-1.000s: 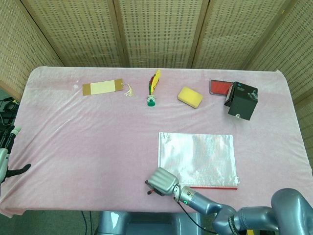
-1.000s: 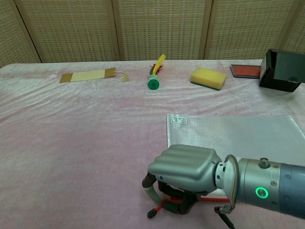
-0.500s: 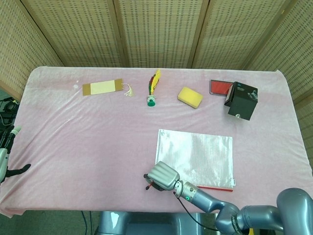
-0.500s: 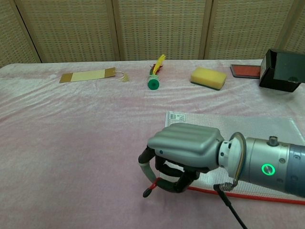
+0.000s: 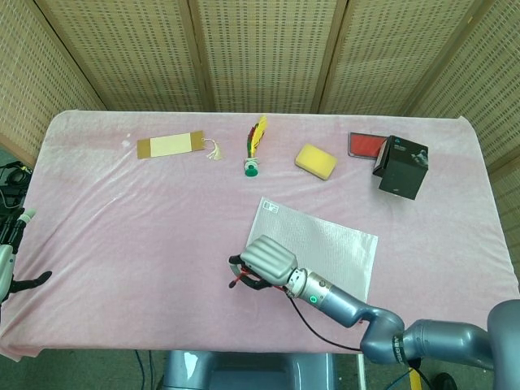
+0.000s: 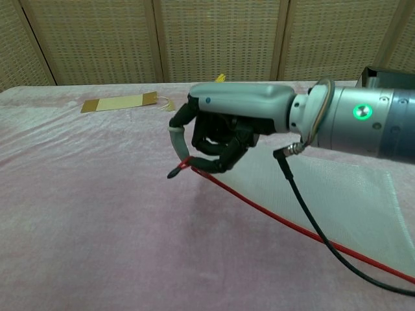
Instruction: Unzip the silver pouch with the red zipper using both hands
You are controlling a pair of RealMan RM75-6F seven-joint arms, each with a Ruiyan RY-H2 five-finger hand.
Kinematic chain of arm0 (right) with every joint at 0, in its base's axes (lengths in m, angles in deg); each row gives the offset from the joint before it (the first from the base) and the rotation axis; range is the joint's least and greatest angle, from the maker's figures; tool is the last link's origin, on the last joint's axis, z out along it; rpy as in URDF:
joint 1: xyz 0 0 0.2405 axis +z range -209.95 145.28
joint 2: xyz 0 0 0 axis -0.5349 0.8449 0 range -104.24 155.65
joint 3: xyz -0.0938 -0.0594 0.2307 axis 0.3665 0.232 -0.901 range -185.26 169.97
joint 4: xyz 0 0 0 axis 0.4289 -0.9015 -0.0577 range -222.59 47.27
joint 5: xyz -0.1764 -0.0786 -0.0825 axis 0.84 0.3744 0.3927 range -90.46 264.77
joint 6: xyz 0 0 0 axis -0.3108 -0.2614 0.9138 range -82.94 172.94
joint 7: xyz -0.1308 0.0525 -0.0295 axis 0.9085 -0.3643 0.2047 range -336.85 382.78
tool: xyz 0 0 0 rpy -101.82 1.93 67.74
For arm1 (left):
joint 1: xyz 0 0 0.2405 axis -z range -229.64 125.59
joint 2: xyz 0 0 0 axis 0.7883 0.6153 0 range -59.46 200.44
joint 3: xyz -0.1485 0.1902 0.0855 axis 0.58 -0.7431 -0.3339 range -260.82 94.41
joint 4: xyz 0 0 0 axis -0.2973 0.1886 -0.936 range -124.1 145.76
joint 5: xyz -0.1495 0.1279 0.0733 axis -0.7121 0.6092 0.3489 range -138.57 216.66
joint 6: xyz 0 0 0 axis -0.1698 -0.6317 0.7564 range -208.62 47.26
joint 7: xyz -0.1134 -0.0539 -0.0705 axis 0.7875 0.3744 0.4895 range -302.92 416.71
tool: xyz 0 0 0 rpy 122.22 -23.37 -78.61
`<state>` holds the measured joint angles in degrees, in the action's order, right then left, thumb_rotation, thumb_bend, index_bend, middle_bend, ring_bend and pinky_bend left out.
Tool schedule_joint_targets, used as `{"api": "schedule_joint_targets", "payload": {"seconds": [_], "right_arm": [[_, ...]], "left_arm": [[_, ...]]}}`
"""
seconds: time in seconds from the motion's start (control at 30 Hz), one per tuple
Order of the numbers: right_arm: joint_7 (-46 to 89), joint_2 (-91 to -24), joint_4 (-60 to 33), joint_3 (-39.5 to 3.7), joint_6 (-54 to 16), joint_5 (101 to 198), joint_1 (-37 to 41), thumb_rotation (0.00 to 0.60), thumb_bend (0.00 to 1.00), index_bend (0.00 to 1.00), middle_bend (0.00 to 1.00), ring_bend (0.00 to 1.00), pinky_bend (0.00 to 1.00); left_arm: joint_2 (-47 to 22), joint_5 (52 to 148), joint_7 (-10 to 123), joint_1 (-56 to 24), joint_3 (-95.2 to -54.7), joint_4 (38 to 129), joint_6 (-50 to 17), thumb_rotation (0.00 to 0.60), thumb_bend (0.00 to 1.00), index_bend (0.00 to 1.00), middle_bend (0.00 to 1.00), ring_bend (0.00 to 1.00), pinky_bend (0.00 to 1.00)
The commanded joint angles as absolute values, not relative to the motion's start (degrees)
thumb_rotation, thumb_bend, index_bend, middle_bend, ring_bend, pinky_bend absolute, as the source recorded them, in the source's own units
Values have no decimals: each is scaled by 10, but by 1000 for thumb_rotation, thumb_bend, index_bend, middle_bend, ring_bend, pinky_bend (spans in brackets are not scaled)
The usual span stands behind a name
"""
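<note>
Silver pouch (image 5: 321, 245) tilted near the table's (image 5: 122, 227) front edge, 6 o'clock from the yellow sponge (image 5: 315, 161) — red zipper (image 6: 272, 217) side lifted off the cloth. Pinched at its left end by the right hand (image 6: 224, 129), fingers curled in on the pull tab (image 6: 176, 170). Left hand visible — open dark fingers at 9 o'clock. Black box (image 5: 401, 166) at 2 o'clock.

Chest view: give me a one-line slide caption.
Right hand pinches the red zipper end and lifts the silver pouch corner off the pink table.
</note>
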<state>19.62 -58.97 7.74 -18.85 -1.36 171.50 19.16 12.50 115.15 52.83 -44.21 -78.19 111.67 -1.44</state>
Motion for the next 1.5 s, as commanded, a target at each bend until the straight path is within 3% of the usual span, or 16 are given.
{"api": "schedule_joint_targets", "payload": {"seconds": [0.03,0.33,0.77,0.8,0.87,0.93,1.0,1.1,1.27,1.33,1.5], "right_arm": [[181,-573,90,-214,-1,1692,208,600,666,792,946,940,1000],[167,-547,107,-257,19,1637,234,600,666,792,946,940,1000],[145,-518,147,-262,26,1633,246,600,666,792,946,940,1000],[145,-516,148,-260,27,1632,246,600,666,792,946,940,1000],[145,-513,149,-257,28,1630,246,600,666,792,946,940,1000],[145,-513,148,-254,28,1627,246,600,666,792,946,940,1000],[146,-514,145,-252,27,1621,246,600,666,792,946,940,1000],[149,-514,144,-253,27,1612,249,600,666,792,946,940,1000],[154,-511,145,-257,30,1593,255,600,666,791,946,940,1000],[152,-510,145,-265,33,1580,261,600,666,791,946,940,1000],[157,-510,142,-271,34,1562,269,600,666,792,946,940,1000]], "left_arm": [[125,1150,529,-442,-781,1116,-16,600,0,0,0,0,0],[125,1141,531,-438,-779,1113,-23,600,0,0,0,0,0],[112,1143,514,-417,-773,1103,-42,600,0,0,26,10,4],[110,1148,515,-412,-770,1099,-43,600,0,0,134,92,68],[97,1168,519,-390,-756,1078,-47,600,0,0,459,376,350],[79,1206,550,-359,-747,1045,-63,600,0,16,795,716,768],[54,1261,626,-310,-748,999,-106,600,0,87,925,846,942],[29,1304,702,-270,-755,940,-135,600,0,214,996,912,1000],[-15,1330,794,-224,-768,880,-172,600,0,298,1000,926,1000],[-47,1329,875,-191,-775,862,-217,600,0,323,1000,926,1000],[-78,1341,985,-164,-794,828,-230,600,0,344,1000,926,1000]]}}
